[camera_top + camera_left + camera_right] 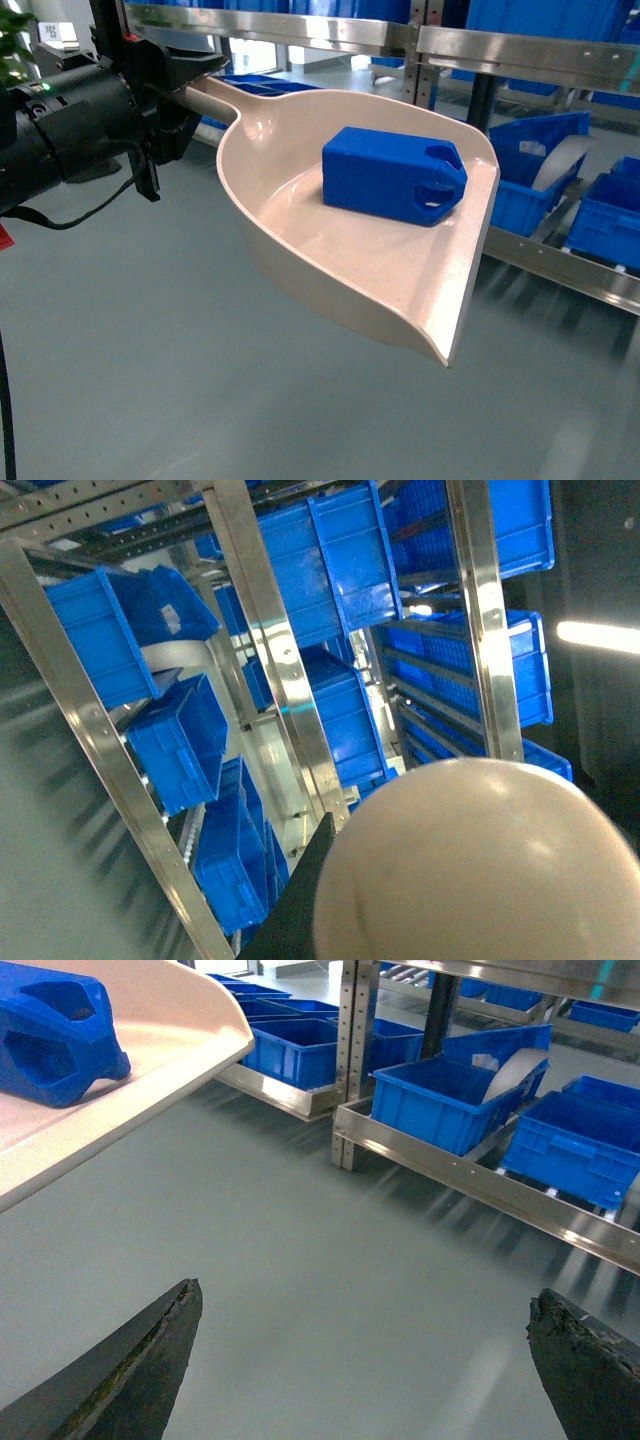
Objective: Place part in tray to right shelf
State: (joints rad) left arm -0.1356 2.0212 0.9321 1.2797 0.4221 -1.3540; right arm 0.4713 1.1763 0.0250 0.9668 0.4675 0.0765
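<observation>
The beige-pink tray (300,240) hangs in the air over the floor, its handle running up left into my left gripper (175,95), which is shut on it. The blue part (393,175) lies inside the tray near its far wall, lugs toward the lip. The left wrist view is filled at lower right by the rounded end of the tray's handle, with one black finger (300,900) beside it. The right shelf (520,55) stands behind and to the right. The right wrist view has the tray's corner (150,1020) and the part (55,1030) at upper left. My right gripper (365,1305) is open over bare floor.
Large blue crates (535,170) sit on the rack's low level, one holding a white curved piece (560,160). A shiny front beam (470,1175) and an upright post (350,1050) edge the rack. Grey floor (150,350) spreads below the tray.
</observation>
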